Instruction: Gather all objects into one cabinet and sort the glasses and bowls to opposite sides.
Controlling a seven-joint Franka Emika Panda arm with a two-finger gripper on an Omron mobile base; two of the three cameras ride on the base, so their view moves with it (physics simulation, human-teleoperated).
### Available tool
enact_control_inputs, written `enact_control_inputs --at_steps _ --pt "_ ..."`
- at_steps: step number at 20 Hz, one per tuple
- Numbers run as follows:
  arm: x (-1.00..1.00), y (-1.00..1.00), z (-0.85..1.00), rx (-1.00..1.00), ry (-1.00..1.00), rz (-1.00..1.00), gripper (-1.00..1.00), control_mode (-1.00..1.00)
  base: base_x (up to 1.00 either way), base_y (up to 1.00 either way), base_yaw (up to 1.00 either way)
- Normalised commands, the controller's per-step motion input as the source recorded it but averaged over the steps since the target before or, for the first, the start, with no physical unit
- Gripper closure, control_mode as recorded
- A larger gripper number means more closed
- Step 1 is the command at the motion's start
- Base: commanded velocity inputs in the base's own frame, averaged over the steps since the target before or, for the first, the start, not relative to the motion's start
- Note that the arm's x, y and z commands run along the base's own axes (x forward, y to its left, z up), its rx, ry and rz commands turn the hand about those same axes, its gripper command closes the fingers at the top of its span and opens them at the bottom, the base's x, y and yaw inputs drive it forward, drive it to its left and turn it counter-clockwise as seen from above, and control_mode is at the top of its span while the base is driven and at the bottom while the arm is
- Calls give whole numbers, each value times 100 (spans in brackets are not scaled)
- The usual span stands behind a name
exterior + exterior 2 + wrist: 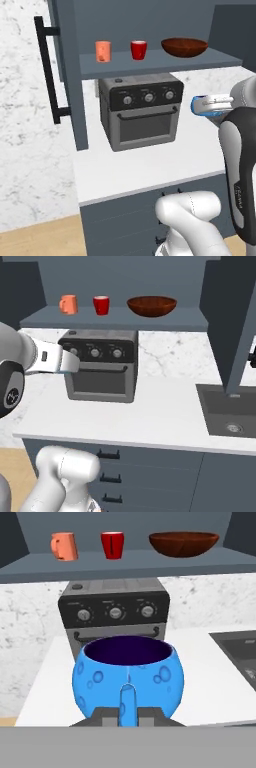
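The gripper is closed on the blue mug, its fingers pinching the handle, so the mug hangs off the hand above the white counter, in front of the toaster oven and clear of both. In the hand view the mug sits close to the camera with its dark inside facing up, and its blue handle rises across its near wall. In the left base view the blue mug shows as a blue edge just right of the oven, partly covered by the white hand. In the right base view the hand lies across the oven's left front. The other 3 vessels stand on the shelf of the open slate cabinet, above the oven: the orange mug farthest left, the red cup near it, and the brown bowl well to the right. The cabinet door is swung open to the left, and its black bar handle faces the left base camera. A sink is set into the counter to the right.
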Motion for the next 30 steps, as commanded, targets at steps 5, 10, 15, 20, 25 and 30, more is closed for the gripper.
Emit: enact_control_inputs --at_steps 5,10,15,20,25,30 --pt "0 0 0 0 0 0 100 100 52 0 5" --pt "0 0 0 0 0 0 100 100 29 -7 15" --pt "0 0 0 0 0 0 100 100 19 -9 15" --pt "2 0 0 0 0 1 100 -100 18 0 7" --pt "1 16 28 0 -2 0 100 -100 0 0 0" --pt "0 37 58 0 -4 0 100 -100 0 0 0"
